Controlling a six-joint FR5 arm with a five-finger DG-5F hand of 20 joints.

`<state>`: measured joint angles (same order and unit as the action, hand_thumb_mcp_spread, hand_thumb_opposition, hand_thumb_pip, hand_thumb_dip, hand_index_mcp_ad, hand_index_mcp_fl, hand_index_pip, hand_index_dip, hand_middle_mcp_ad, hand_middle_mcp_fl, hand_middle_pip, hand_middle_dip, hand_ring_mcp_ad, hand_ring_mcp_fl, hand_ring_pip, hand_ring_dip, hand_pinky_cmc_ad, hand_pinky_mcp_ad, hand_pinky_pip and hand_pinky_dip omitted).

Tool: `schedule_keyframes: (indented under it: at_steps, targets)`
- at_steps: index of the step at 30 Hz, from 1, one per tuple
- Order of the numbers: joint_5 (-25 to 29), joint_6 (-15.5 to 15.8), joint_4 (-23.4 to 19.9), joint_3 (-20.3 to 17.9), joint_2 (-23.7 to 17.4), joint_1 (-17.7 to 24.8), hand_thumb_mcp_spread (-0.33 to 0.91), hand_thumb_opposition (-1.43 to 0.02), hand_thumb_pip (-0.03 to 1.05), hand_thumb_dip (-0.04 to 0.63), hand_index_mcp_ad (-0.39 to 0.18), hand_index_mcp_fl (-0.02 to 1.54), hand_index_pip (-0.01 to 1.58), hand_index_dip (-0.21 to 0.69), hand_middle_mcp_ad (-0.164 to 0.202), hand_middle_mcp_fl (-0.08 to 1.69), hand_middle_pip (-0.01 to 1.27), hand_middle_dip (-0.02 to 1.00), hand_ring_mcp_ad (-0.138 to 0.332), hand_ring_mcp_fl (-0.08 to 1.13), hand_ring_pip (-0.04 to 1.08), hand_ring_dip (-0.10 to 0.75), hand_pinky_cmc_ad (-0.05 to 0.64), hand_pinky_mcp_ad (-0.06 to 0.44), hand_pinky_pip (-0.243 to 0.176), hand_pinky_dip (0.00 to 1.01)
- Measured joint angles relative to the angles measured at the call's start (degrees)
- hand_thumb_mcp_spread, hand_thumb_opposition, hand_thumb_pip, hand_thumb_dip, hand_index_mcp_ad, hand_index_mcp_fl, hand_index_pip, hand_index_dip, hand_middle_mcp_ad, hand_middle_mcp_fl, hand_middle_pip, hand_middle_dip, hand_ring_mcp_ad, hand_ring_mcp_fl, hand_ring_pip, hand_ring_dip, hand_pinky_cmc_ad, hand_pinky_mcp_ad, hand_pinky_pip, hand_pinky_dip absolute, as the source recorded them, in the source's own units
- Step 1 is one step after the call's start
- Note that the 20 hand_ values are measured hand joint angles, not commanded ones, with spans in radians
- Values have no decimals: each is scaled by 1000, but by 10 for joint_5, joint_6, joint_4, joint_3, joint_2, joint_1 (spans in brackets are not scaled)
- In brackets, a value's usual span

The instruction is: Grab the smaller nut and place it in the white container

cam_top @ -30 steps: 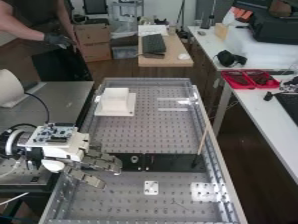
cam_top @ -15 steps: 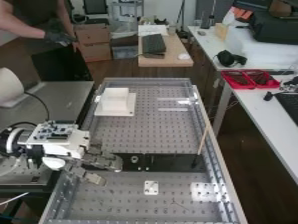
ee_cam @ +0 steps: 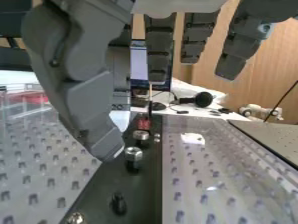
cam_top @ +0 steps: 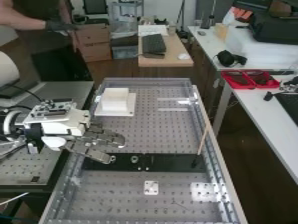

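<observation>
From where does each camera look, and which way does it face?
High view: above the near end of the bench, looking down along it at a slant; the arm comes in from the left, with its hand near the black strip.
Wrist view: on the arm's wrist, looking along the strip towards a far table; the hand's fingers hang from the top edge.
Both share the hand, the strip and the headphones.

Your container (cam_top: 115,103) is white, your hand (cam_top: 101,138) dark grey, and the strip (cam_top: 174,162) black with a silvery nut (ee_cam: 134,154). Your grey counter (cam_top: 149,134) bears rows of dark dots; the trays (cam_top: 251,85) look red.
</observation>
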<state>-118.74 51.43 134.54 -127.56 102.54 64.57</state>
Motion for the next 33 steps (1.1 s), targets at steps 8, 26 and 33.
schedule_keyframes:
  at_steps: [8, 26, 33]
  targets:
    - [-15, 6, 39, 0, -41, 44, 506, -974, 607, 251, -171, 361, 1518, 94, 47, 248, 119, 237, 112, 7, 103, 87, 365, 288, 3, 234]
    - [-39, 4, 85, 3, -57, 197, 506, -974, 581, 220, -173, 442, 1532, 126, 40, 248, 117, 239, 108, 14, 103, 87, 363, 286, 19, 232]
    - [-44, -10, 80, 2, -55, 241, 506, -974, 581, 220, -173, 442, 1532, 126, 44, 265, 120, 251, 110, 14, 103, 89, 363, 290, 21, 234]
